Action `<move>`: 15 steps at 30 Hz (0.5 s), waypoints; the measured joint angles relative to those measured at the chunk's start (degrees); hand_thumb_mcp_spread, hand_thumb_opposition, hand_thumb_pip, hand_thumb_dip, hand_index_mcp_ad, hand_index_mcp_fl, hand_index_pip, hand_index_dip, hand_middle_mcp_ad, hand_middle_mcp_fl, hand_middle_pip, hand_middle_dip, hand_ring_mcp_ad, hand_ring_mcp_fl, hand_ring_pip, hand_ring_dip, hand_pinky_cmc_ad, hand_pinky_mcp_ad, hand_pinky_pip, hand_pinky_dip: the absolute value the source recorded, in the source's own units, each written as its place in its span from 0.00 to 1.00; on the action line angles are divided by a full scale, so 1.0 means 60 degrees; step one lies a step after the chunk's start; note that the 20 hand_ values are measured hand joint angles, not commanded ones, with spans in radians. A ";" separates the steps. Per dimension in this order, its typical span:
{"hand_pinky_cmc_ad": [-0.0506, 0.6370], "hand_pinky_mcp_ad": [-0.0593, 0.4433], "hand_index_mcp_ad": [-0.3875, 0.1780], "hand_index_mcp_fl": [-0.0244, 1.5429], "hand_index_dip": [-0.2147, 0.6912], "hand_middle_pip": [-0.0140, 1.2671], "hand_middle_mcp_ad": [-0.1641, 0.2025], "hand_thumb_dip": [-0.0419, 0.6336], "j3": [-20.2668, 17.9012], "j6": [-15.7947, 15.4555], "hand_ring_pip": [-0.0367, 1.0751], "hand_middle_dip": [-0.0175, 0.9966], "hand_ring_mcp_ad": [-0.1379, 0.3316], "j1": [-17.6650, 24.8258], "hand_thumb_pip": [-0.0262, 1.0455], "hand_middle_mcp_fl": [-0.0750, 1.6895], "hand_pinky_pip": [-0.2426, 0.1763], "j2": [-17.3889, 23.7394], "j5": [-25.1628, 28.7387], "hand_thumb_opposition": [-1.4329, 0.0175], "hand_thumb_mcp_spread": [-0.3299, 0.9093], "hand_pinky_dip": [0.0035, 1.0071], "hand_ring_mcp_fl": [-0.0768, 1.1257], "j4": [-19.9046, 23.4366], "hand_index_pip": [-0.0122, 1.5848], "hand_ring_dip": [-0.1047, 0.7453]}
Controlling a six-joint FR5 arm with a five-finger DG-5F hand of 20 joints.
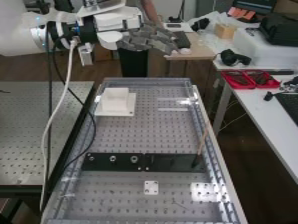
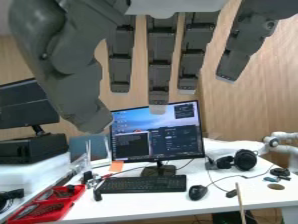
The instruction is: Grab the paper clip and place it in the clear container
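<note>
- The robot hand is at the top of the high view, just left of centre, above the far end of the perforated table; its fingers are straight and spread wide, with nothing held.
- A thin dark mark, low in the frame right of centre, beyond the corner of the small white plate, may be the paper clip; I cannot be sure.
- Faint pale edges at upper centre might be the clear container.
- A paper clip should be light, springy, slippery and hardly fragile; best pinched across its long sides with thumb and fingertip, since it could skid or catch in a hole.
</note>
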 joint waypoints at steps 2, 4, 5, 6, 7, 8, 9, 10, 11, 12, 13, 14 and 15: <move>0.58 0.67 0.40 0.27 0.16 0.18 0.56 0.56 0.0002 -0.0063 0.25 0.56 0.47 0.0013 0.72 0.30 0.48 0.0096 0.0011 0.43 0.55 0.44 0.25 -0.0078 0.19 0.55; 0.58 0.67 0.39 0.27 0.15 0.17 0.56 0.55 0.0001 -0.0099 0.25 0.56 0.47 0.0021 0.72 0.30 0.48 0.0180 0.0030 0.43 0.54 0.44 0.25 -0.0107 0.19 0.54; 0.58 0.67 0.39 0.27 0.16 0.16 0.56 0.53 0.0000 -0.0121 0.25 0.56 0.47 0.0024 0.71 0.29 0.48 0.0230 0.0044 0.43 0.52 0.44 0.25 -0.0127 0.19 0.55; 0.58 0.67 0.39 0.26 0.17 0.16 0.56 0.53 0.0001 -0.0136 0.25 0.56 0.47 0.0024 0.70 0.30 0.48 0.0262 0.0053 0.43 0.52 0.44 0.25 -0.0146 0.19 0.55; 0.58 0.67 0.39 0.27 0.17 0.15 0.56 0.53 0.0005 -0.0146 0.25 0.56 0.47 0.0023 0.69 0.29 0.48 0.0300 0.0067 0.43 0.52 0.45 0.25 -0.0192 0.19 0.55; 0.59 0.68 0.40 0.27 0.17 0.14 0.56 0.53 0.0014 -0.0148 0.25 0.56 0.47 0.0022 0.68 0.30 0.48 0.0334 0.0083 0.43 0.52 0.45 0.25 -0.0275 0.19 0.55; 0.59 0.70 0.40 0.27 0.17 0.13 0.56 0.52 0.0022 -0.0148 0.25 0.56 0.46 0.0020 0.66 0.29 0.48 0.0348 0.0089 0.43 0.52 0.45 0.25 -0.0327 0.19 0.55; 0.59 0.71 0.40 0.26 0.17 0.13 0.58 0.51 0.0042 -0.0144 0.25 0.56 0.46 0.0015 0.65 0.29 0.48 0.0361 0.0096 0.43 0.53 0.45 0.25 -0.0406 0.18 0.55; 0.59 0.71 0.41 0.27 0.17 0.13 0.59 0.51 0.0067 -0.0129 0.25 0.56 0.46 0.0008 0.65 0.28 0.48 0.0366 0.0096 0.44 0.51 0.45 0.25 -0.0502 0.18 0.55; 0.59 0.70 0.41 0.27 0.17 0.12 0.59 0.50 0.0077 -0.0120 0.24 0.56 0.47 0.0003 0.64 0.28 0.47 0.0367 0.0096 0.43 0.51 0.45 0.24 -0.0546 0.17 0.55; 0.59 0.70 0.43 0.27 0.17 0.12 0.59 0.49 0.0095 -0.0100 0.24 0.56 0.50 -0.0008 0.64 0.28 0.47 0.0372 0.0092 0.44 0.50 0.45 0.24 -0.0629 0.17 0.55; 0.59 0.71 0.44 0.26 0.17 0.12 0.60 0.46 0.0096 -0.0087 0.24 0.56 0.49 -0.0018 0.64 0.29 0.47 0.0381 0.0082 0.44 0.50 0.45 0.24 -0.0669 0.16 0.54; 0.59 0.71 0.44 0.27 0.17 0.12 0.62 0.46 0.0095 -0.0081 0.24 0.56 0.49 -0.0020 0.63 0.29 0.47 0.0384 0.0080 0.45 0.50 0.45 0.24 -0.0670 0.16 0.55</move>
